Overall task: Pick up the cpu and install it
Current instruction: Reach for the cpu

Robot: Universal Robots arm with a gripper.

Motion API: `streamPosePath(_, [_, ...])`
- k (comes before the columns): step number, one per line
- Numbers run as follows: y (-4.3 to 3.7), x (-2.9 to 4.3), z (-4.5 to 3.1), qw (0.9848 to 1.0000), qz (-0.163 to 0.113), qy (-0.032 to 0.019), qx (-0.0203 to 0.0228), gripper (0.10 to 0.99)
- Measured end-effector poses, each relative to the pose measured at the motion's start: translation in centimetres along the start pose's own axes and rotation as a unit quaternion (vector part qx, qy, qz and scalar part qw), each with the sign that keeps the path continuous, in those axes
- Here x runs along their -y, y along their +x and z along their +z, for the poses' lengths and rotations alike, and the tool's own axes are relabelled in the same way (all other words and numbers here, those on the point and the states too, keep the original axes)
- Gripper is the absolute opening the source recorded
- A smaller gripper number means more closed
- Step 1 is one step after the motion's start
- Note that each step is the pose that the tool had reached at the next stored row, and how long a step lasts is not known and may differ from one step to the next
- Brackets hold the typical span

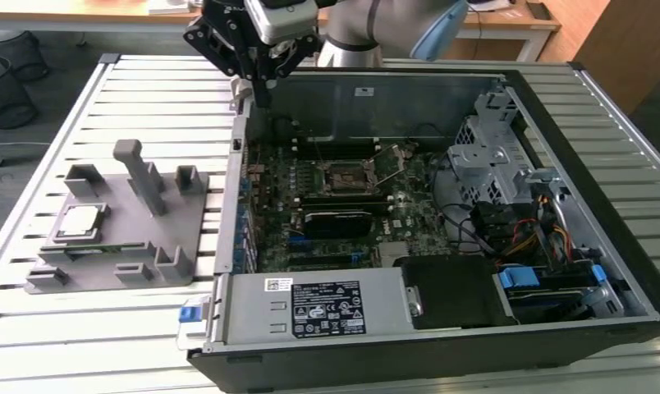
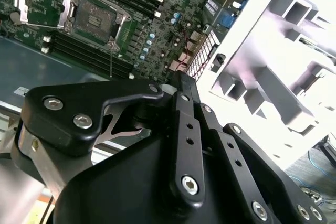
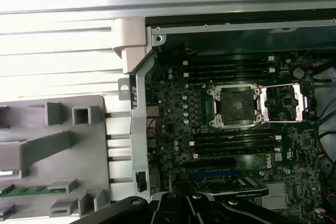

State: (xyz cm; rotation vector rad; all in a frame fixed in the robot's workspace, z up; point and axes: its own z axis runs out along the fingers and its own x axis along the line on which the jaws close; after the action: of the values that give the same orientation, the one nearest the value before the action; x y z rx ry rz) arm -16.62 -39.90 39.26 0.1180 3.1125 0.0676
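Note:
The cpu [image 1: 80, 220], a small silver square, lies flat on the grey fixture [image 1: 122, 238] at the exterior view's left, outside the computer case. My gripper [image 1: 267, 89] hangs above the case's far left corner, well away from the cpu, its fingers drawn together on nothing. Its black linkage [image 2: 181, 129] narrows to a closed tip in the second wrist view. The motherboard socket [image 1: 350, 175] stands bare with its metal frame [image 3: 283, 102] swung open, as both wrist views show [image 2: 93, 15] [image 3: 234, 106].
The open black case [image 1: 593, 271] lies on a slatted metal table [image 1: 144, 90]. Memory slots [image 3: 231, 67], a drive cage [image 1: 489, 156], cables [image 1: 527, 238] and a power supply [image 1: 319, 304] crowd the inside. Upright posts [image 1: 144, 176] rise from the fixture.

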Motion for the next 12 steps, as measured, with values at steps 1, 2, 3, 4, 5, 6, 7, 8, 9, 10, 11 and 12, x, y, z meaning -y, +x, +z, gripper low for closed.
streamPosePath(1, [0.12, 0.01, 0.0, 1.0, 0.0, 0.0, 0.0, 0.106])
streamPosePath(2, [0.25, 0.02, 0.0, 1.0, 0.0, 0.0, 0.0, 0.106])
streamPosePath(3, [0.38, 0.03, 0.0, 1.0, 0.0, 0.0, 0.0, 0.106])
streamPosePath(4, [0.52, 0.04, 0.0, 1.0, 0.0, 0.0, 0.0, 0.106])
streamPosePath(5, [0.66, 0.05, 0.0, 1.0, 0.0, 0.0, 0.0, 0.106])
streamPosePath(6, [0.81, 0.06, -0.01, 1.0, 0.0, 0.0, 0.0, 0.106])
streamPosePath(7, [0.97, 0.07, -0.01, 1.0, 0.0, 0.0, 0.0, 0.106])
streamPosePath(8, [1.13, 0.08, -0.01, 1.0, 0.0, 0.0, 0.0, 0.106])
streamPosePath(9, [1.3, 0.1, -0.01, 1.0, 0.0, 0.0, 0.0, 0.106])
streamPosePath(10, [1.46, 0.11, -0.02, 1.0, 0.0, 0.0, 0.0, 0.106])
streamPosePath(11, [1.62, 0.12, -0.02, 1.0, 0.0, 0.0, 0.0, 0.106])
streamPosePath(12, [1.77, 0.13, -0.02, 1.0, 0.0, 0.0, 0.0, 0.106])
